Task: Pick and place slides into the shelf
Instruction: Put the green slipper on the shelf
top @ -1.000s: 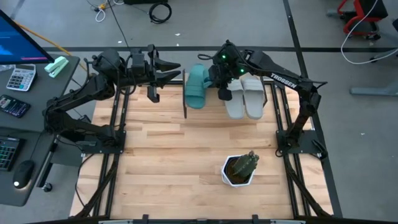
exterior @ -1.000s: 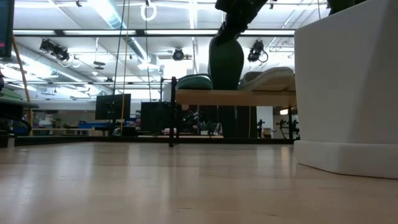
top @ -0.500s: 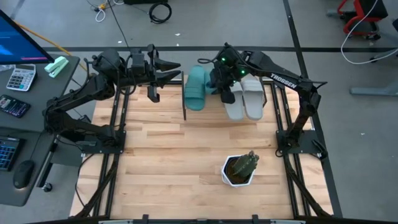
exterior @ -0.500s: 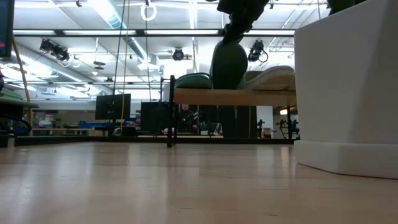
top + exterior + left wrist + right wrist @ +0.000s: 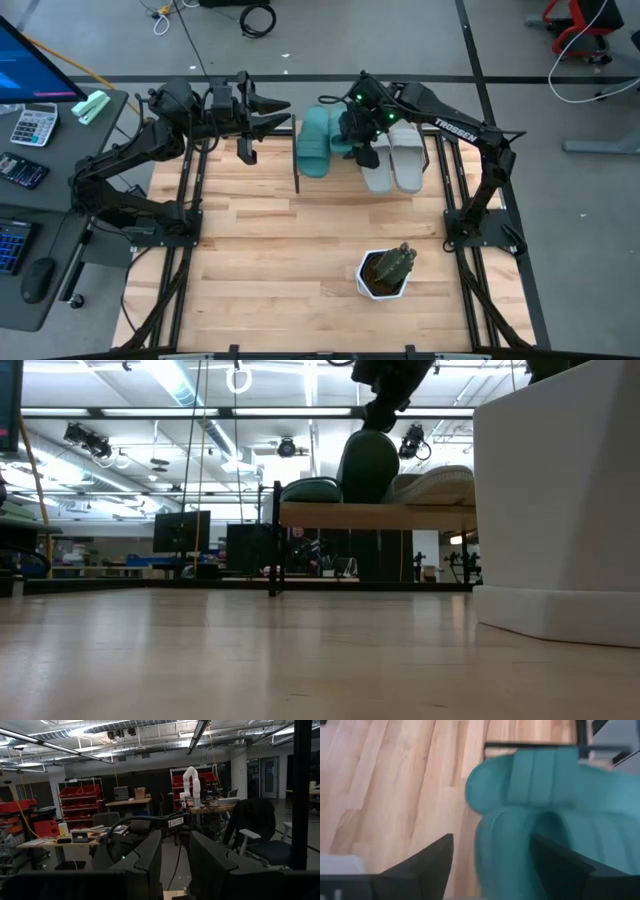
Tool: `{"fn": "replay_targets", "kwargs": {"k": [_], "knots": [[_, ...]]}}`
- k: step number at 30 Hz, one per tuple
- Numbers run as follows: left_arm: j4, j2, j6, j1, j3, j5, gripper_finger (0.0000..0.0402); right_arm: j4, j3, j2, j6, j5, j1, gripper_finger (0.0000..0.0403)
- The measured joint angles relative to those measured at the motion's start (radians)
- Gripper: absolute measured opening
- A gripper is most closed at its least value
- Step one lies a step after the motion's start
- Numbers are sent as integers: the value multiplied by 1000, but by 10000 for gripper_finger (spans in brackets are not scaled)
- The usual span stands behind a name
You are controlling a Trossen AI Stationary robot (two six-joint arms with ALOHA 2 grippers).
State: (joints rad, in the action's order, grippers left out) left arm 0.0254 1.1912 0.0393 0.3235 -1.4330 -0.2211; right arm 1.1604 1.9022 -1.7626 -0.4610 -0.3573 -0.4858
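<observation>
- Two light grey ridged slides (image 5: 394, 155) lie flat on the low wooden-plank shelf (image 5: 378, 516), and one teal-green slide (image 5: 316, 139) lies at its other end.
- My right gripper (image 5: 357, 128) has let go of the last soft teal-green slide (image 5: 367, 465) between parted fingers, tilted up in the gap.
- Left to do, I judge: lay it flat.
- My left gripper (image 5: 270, 114) waits open, well apart.

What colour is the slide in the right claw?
Teal green slide, clearest in the right wrist view, between the open fingers of the right claw.
</observation>
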Motion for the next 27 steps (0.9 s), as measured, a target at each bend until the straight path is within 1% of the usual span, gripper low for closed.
{"fn": "replay_targets", "kwargs": {"k": [2, 6, 10, 15, 20, 27], "knots": [[0, 0, 1, 0, 0, 0, 107, 25, 0, 5, 0, 9, 0, 279], [0, 0, 20, 0, 0, 0, 107, 15, 0, 43, 26, 15, 2, 293], [0, 0, 25, 0, 0, 0, 107, 7, 1, 83, 48, 35, 1, 293], [0, 0, 25, 1, 0, 0, 107, 40, 1, 142, 45, 148, -2, 280], [0, 0, 25, 1, 0, 0, 107, 106, 2, 160, 54, 216, -49, 275], [0, 0, 25, 1, 0, 0, 107, 167, 2, 154, 38, 236, -147, 275]]}}
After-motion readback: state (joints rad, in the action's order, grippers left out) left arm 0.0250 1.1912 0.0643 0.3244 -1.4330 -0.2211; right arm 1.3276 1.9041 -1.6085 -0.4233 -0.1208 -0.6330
